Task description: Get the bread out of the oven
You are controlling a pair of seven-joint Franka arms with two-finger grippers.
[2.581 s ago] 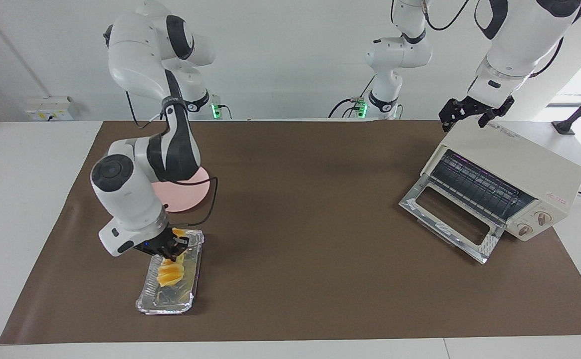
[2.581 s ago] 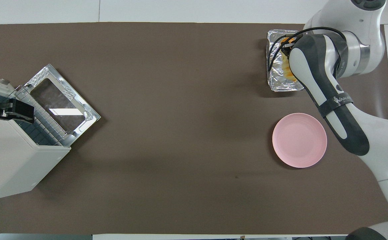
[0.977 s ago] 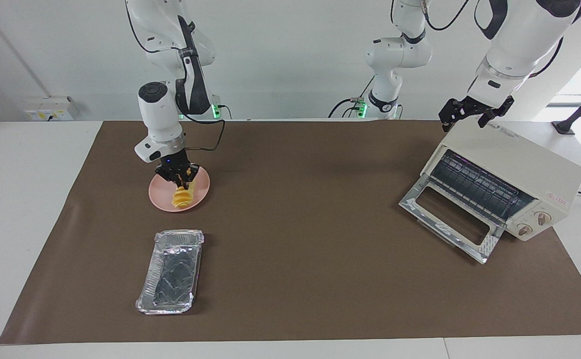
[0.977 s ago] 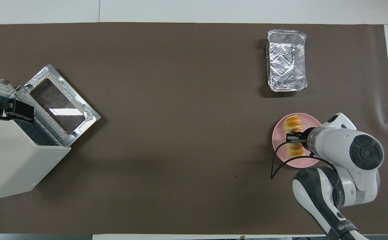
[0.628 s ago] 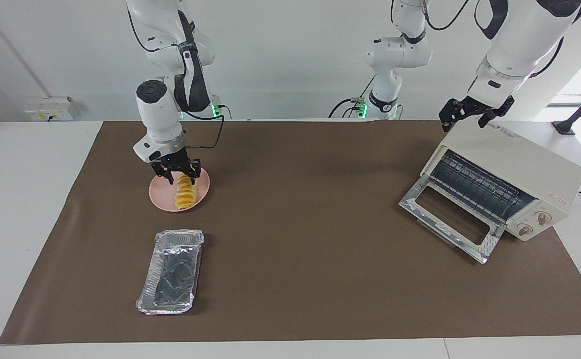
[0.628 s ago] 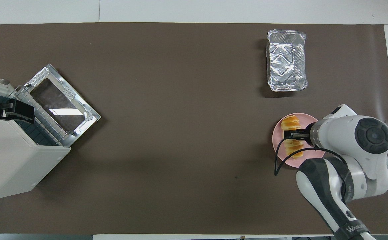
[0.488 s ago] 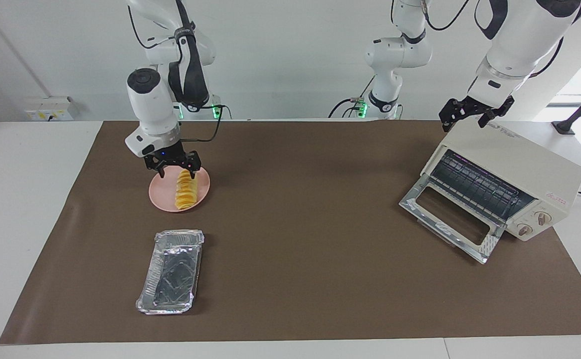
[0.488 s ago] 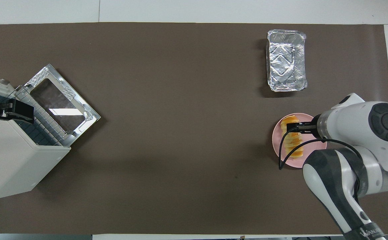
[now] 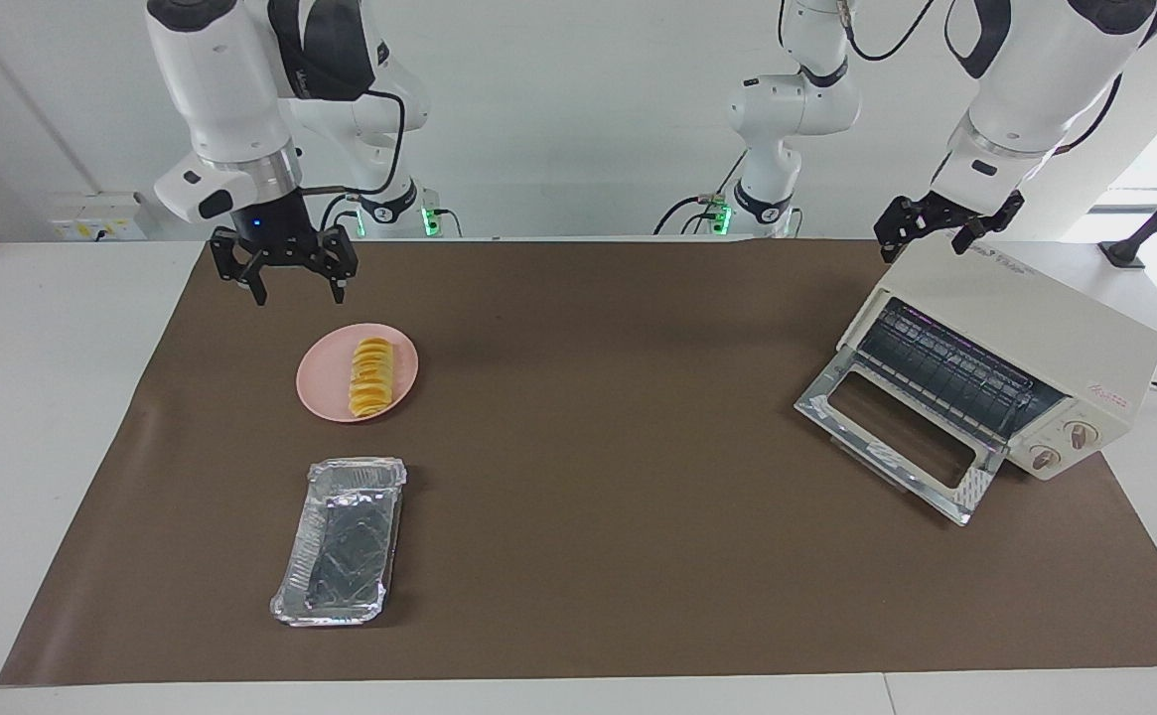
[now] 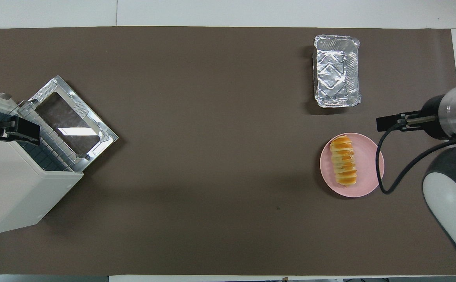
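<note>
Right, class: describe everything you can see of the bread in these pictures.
The bread is a small, elongated golden-yellow loaf with ridged, slice-like segments, darker orange at the crests. It lies flat on the pink plate, lengthwise, pointing toward and away from the robots, resting only on the plate. Nothing grips it: the right gripper is open and raised off it. The plate sits at the right arm's end of the table, nearer the robots than the foil tray.

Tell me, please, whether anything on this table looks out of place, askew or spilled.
Nothing is spilled. The cream-white toaster oven sits askew to the mat's edges, its glass door dropped open. The golden ridged bread lies neatly on the round pink plate.
</note>
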